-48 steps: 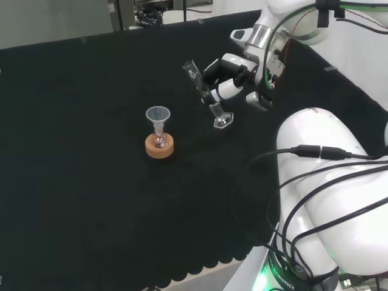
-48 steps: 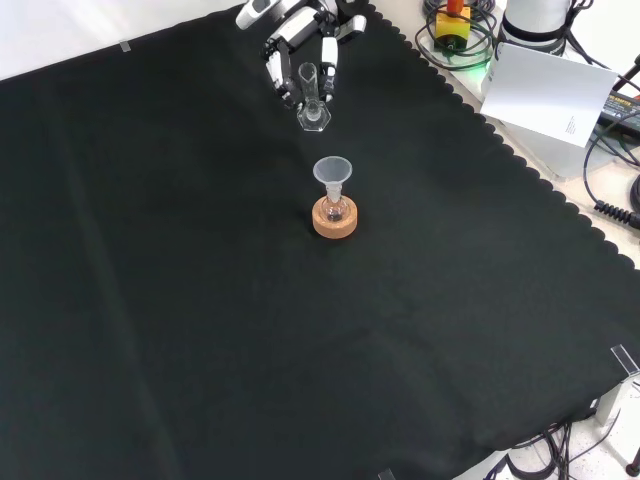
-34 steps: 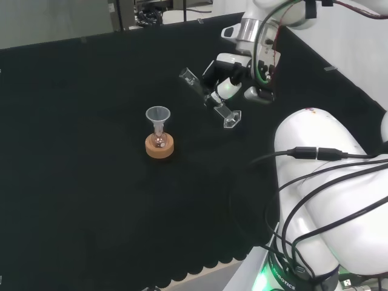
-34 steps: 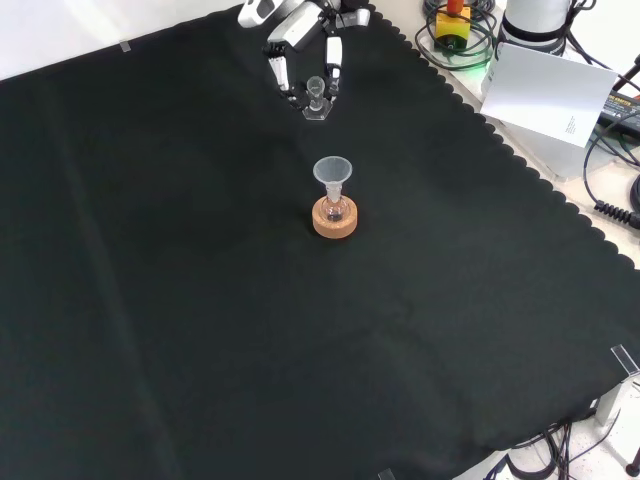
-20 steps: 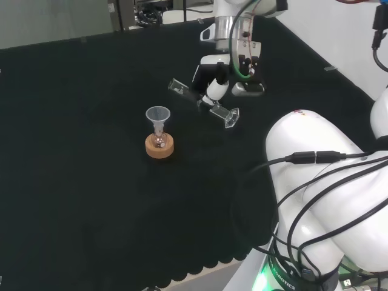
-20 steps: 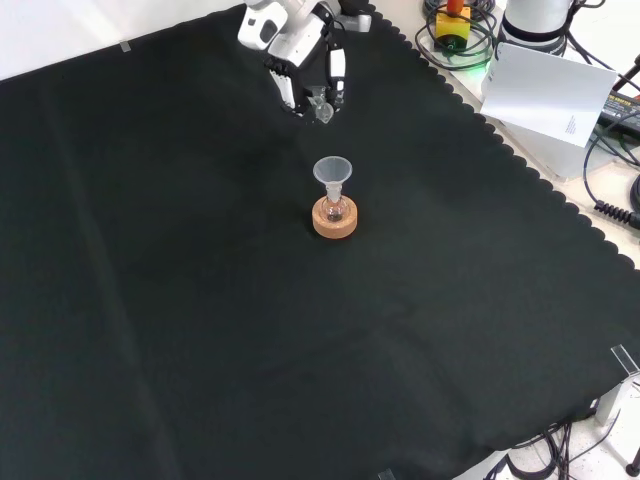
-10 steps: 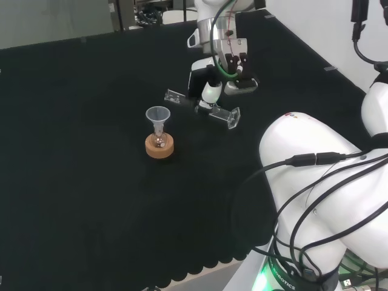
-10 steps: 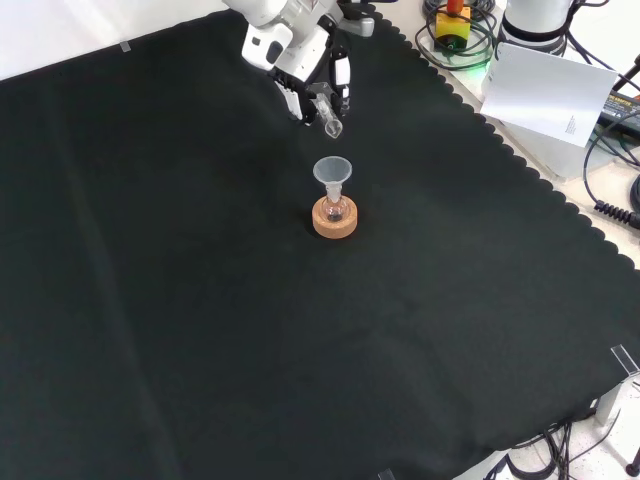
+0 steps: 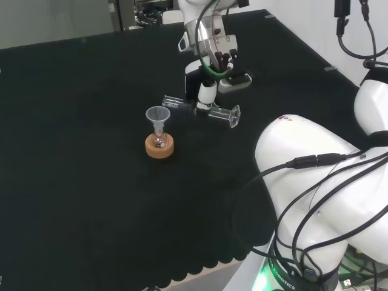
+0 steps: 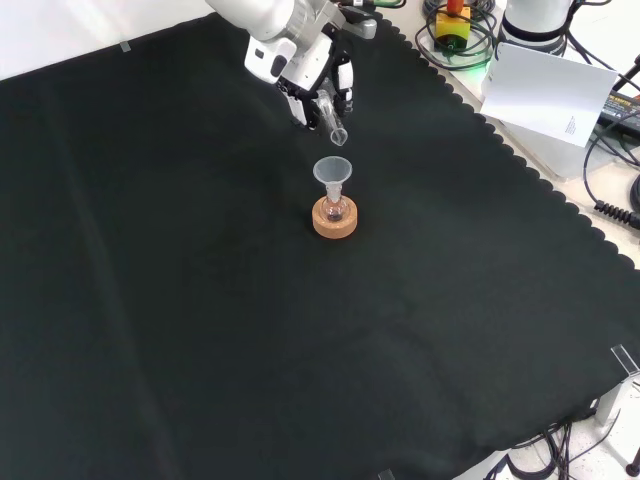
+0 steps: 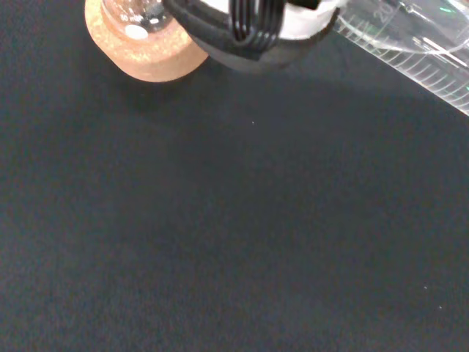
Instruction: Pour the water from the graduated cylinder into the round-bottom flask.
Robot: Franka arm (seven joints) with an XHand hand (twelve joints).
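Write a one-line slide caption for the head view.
The hand holds the graduated cylinder nearly level, mouth beside the funnel on the flask.

Layout, taken from the cork stand (image 9: 159, 146):
- Round-bottom flask (image 9: 159, 140): seated in the stand.
- Funnel (image 9: 157, 114): set in the flask's neck.
- Graduated cylinder (image 9: 200, 109): in the head view above and right of the stand, lying near level, mouth just beside the funnel's rim, foot away from it.
- Hand (image 9: 206, 91): curled round the cylinder's middle.
- Table (image 9: 73, 200): under the stand.
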